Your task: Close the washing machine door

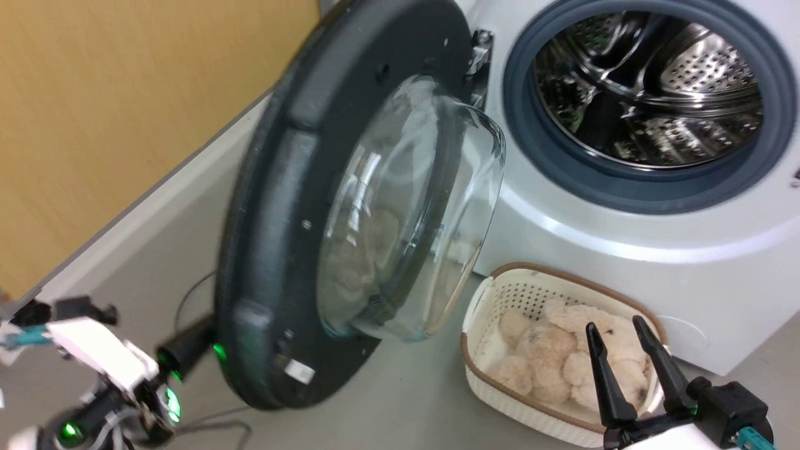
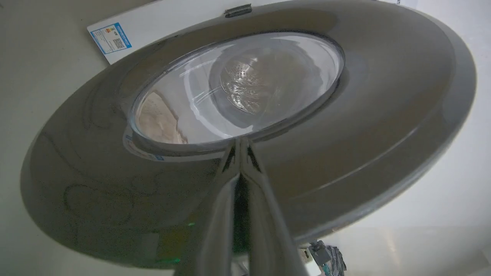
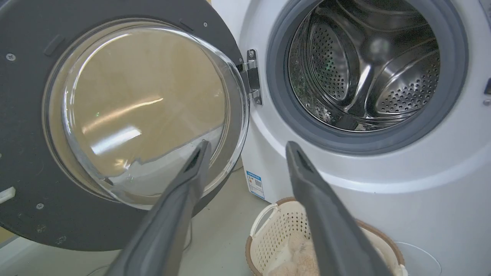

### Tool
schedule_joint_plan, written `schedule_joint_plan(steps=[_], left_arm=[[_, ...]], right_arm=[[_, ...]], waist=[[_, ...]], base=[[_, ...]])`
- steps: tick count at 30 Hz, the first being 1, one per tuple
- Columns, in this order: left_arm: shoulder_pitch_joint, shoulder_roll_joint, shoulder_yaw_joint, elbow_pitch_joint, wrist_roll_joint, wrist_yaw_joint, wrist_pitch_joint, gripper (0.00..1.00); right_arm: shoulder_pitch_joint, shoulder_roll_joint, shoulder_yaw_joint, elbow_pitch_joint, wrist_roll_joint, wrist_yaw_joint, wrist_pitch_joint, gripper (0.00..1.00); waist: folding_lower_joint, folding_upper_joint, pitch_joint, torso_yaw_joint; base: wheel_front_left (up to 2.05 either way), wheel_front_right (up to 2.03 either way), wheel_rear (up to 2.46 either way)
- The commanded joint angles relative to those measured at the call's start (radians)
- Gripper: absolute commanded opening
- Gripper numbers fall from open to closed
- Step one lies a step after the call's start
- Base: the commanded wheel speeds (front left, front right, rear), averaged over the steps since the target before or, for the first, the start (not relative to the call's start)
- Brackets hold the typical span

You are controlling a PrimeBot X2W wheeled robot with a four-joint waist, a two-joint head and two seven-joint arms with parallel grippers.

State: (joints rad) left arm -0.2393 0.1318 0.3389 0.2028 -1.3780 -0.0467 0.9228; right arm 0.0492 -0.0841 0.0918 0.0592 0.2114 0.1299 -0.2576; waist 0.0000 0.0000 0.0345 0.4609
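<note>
The washing machine door (image 1: 275, 187) stands swung open on its hinge (image 1: 480, 53), its dark inner face and bulging glass bowl (image 1: 412, 206) turned toward the head camera. To its right, the white washing machine (image 1: 625, 237) shows its grey-rimmed steel drum (image 1: 650, 87). My left gripper (image 2: 240, 141) is shut, its tips against the door's glossy outer face (image 2: 345, 153) just below the window rim. In the head view the left gripper (image 1: 190, 347) reaches behind the door's lower edge. My right gripper (image 1: 614, 325) is open and holds nothing, hanging over the basket in front of the machine (image 3: 383, 180), apart from the door (image 3: 23, 153).
A white laundry basket (image 1: 494, 294) with pale fluffy items stands on the floor below the drum, under the door's swing side. A dark cable (image 1: 187, 300) lies on the floor behind the door. A yellow wall (image 1: 125, 94) with a pale skirting runs along the left.
</note>
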Motion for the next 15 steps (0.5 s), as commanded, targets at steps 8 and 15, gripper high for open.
schedule_joint_plan(steps=[8,15], left_arm=[[0.171,-0.067,-0.125,-0.180,-0.037,0.049,0.082,0.00],[0.244,-0.080,-0.256,-0.252,-0.097,0.075,0.044,0.00]], right_arm=[[0.030,0.019,-0.020,-0.001,0.002,0.001,-0.004,1.00],[0.029,0.023,-0.021,-0.002,-0.006,0.001,-0.004,1.00]], waist=[[0.0000,0.0000,-0.034,-0.094],[0.0000,0.0000,-0.019,-0.209]], base=[[0.00,0.00,0.00],[0.00,0.00,0.00]])
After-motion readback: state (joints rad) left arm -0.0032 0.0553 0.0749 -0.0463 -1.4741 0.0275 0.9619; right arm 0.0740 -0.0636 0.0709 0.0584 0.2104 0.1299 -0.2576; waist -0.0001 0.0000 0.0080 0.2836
